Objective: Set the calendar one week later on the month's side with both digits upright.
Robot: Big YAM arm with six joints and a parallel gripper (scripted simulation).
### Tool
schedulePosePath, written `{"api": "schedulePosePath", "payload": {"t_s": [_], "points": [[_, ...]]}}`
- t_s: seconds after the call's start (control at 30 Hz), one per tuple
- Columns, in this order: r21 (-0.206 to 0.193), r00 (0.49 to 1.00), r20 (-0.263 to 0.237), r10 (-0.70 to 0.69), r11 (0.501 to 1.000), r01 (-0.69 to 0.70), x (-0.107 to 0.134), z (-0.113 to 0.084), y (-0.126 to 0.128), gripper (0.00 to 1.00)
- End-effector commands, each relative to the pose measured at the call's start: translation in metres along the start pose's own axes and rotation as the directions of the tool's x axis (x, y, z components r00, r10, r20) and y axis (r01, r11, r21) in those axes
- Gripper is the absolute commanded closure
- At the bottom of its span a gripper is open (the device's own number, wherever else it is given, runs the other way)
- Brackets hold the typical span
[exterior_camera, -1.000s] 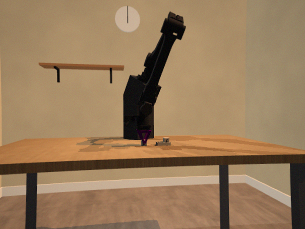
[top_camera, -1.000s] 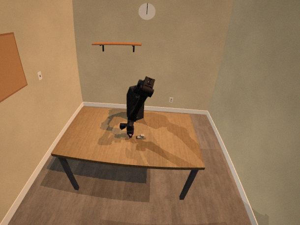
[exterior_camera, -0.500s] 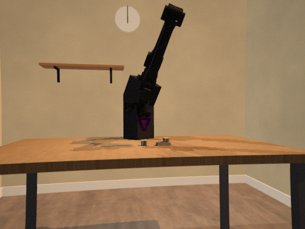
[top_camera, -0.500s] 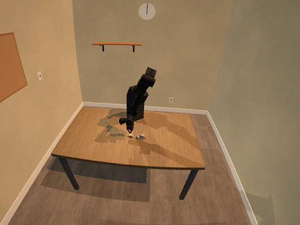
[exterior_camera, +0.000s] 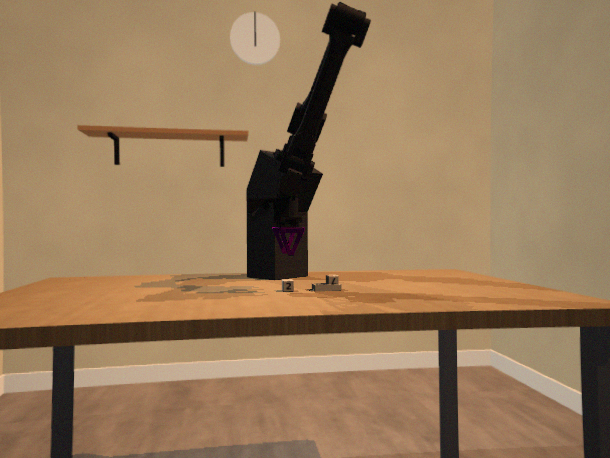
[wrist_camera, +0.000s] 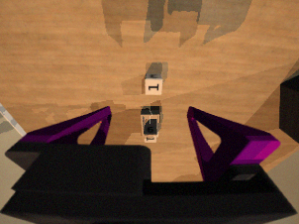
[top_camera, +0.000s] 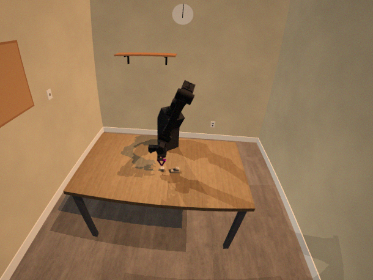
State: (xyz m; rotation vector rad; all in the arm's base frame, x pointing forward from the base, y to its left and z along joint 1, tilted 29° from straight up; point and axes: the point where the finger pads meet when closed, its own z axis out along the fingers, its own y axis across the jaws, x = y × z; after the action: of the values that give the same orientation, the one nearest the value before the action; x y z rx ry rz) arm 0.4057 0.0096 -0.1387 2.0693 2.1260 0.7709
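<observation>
My gripper [top_camera: 161, 160] [exterior_camera: 288, 241] [wrist_camera: 149, 110] is open and empty, its purple fingers hanging a little above the table. Right below it a loose calendar cube [top_camera: 161, 169] [exterior_camera: 288, 285] [wrist_camera: 152, 86] stands on the bare table; it shows a 2 to the exterior view and a 1 on top in the wrist view. Just to its right lies the small grey tray [top_camera: 173, 171] [exterior_camera: 318, 288] [wrist_camera: 150, 112]. The other cube [exterior_camera: 332, 279] [wrist_camera: 150, 129] stands in the tray's far half. The half nearer the loose cube is empty. The month's name is too small to read.
The arm's black base [exterior_camera: 276, 250] stands just behind the cubes. The wooden table [top_camera: 107, 183] [exterior_camera: 150, 310] extends widely on all sides. A shelf and a clock hang on the back wall.
</observation>
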Motion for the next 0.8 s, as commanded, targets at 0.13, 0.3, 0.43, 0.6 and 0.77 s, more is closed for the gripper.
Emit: {"api": "schedulePosePath", "payload": {"t_s": [0.13, 0.3, 0.43, 0.6, 0.77], "points": [[0.009, 1.0, 0.002, 0.002, 1.0, -0.002, -0.0002, -0.0054, -0.0068, 0.0], [0.009, 1.0, 0.002, 0.002, 1.0, -0.002, -0.0002, -0.0054, -0.0068, 0.0], [0.009, 1.0, 0.002, 0.002, 1.0, -0.002, -0.0002, -0.0054, -0.0068, 0.0], [0.009, 1.0, 0.002, -0.009, 1.0, 0.009, 0.0007, -0.0054, -0.0065, 0.0], [0.004, 0.996, 0.0, -0.085, 0.996, 0.085, 0.0085, -0.006, -0.0024, 0.0]]}}
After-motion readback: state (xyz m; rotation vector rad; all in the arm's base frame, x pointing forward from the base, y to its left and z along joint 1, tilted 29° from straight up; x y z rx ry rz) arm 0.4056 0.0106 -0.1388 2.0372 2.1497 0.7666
